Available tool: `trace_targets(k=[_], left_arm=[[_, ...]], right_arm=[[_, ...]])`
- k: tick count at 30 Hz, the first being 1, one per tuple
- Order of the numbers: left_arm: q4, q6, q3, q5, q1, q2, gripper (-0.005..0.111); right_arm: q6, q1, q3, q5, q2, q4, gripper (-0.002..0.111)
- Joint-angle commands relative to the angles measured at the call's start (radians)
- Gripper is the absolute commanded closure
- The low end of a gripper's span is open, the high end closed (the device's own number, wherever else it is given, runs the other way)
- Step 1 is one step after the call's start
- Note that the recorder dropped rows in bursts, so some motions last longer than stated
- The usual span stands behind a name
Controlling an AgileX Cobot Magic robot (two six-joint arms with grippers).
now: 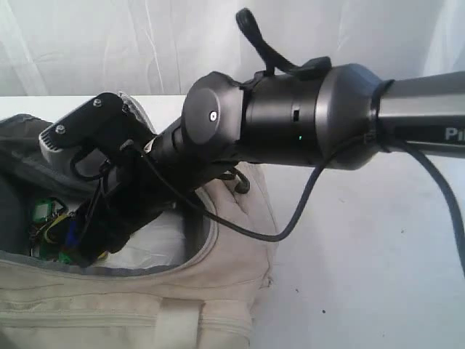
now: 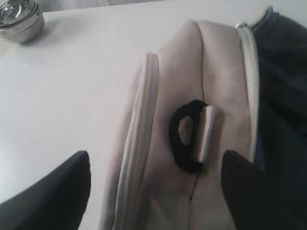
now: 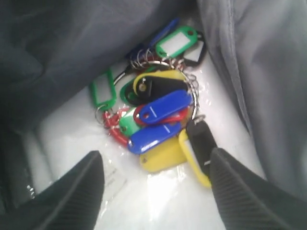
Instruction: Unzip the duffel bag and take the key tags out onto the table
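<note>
Two grippers in view, both with jaws parted and gripping nothing. Reaches with the black right gripper (image 3: pixel 156 191) down through the unzipped mouth of the large cream-white fabric duffel bag (image 1: pixel 225 247), between walls of dark grey lining (image 3: pixel 62 52). Hovers there with its two dark fingers (image 3: pixel 72 191) spread wide, just above the bunch of small oblong plastic key tags (image 3: pixel 156 115) in blue, green, yellow, red and black on metal rings. Shows that bunch inside the bag, lying on its pale glossy floor, not on the broad plain white table (image 1: pixel 363 276); glimpsed in the exterior view too, just beside the reaching arm. Holds the black left gripper (image 2: pixel 156 191) wide open over one end of the bag, one finger to either side of a black plastic D-ring (image 2: pixel 182 136) on a shiny silver webbing loop (image 2: pixel 206 134); cannot tell whether touching the fabric. Shows a small shiny steel bowl (image 2: pixel 17 19) standing on the table, well apart from the bag.
</note>
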Motion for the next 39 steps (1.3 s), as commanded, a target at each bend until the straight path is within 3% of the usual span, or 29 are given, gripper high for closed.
trace_targets(k=[1,5,10,18,24,39], left_arm=[[-0.074,0.16,-0.093,-0.003,0.003,-0.092,0.031],[-0.219,0.386,-0.178,0.015,0.003,-0.191,0.034],[-0.568,0.662,-0.239,0.096,0.003,-0.312,0.034],[-0.865,0.888,-0.239,0.191,0.003,-0.444,0.034],[-0.909,0.934,-0.239,0.293,0.003,-0.525,0.034],[-0.982,0.934,-0.239,0.453,0.003,-0.622,0.034]], right_arm=[[-0.032,0.015,-0.002,-0.124,0.024,-0.006,0.048],[-0.032,0.015,-0.002,-0.205,0.054,-0.003,0.048],[-0.032,0.024,-0.004,-0.202,0.104,-0.003,0.048],[-0.104,0.12,-0.006,-0.287,0.141,-0.003,0.048],[-0.096,0.145,-0.044,-0.427,0.202,-0.003,0.045],[0.095,0.128,-0.131,-0.435,0.343,-0.003,0.047]])
